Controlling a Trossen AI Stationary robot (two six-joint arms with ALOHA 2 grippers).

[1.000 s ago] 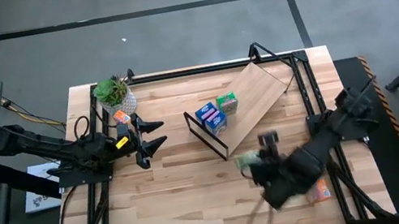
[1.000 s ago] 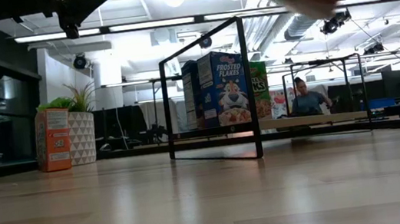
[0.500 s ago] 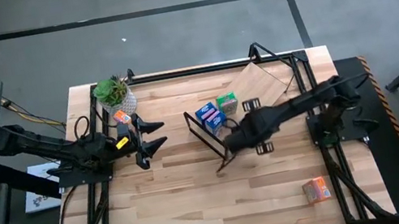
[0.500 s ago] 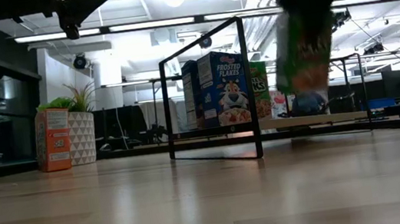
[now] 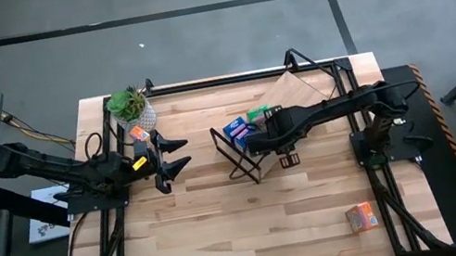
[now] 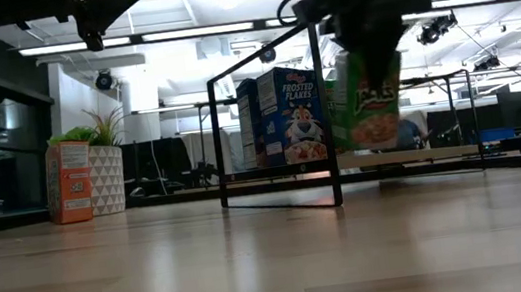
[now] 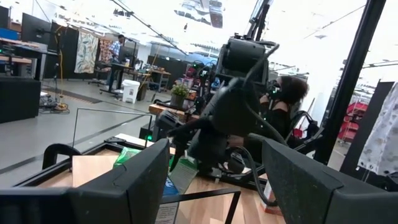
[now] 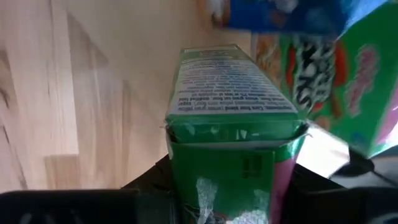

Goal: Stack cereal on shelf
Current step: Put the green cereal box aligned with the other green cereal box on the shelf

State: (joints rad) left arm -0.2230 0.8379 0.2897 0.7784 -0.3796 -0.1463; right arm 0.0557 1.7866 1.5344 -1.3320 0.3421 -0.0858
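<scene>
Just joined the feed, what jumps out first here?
The right gripper holds a green cereal box upright over the shelf, beside the blue box standing there. An orange box lies alone near the table's front right corner, and the left gripper waits open near the plant.

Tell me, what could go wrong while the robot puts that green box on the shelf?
The right tool holds a green cereal box just above the shelf, close to the blue box. It might bump the blue box and tip it. It could also catch the shelf's thin black frame. If let go before it sits flat, the green box might fall over.
</scene>
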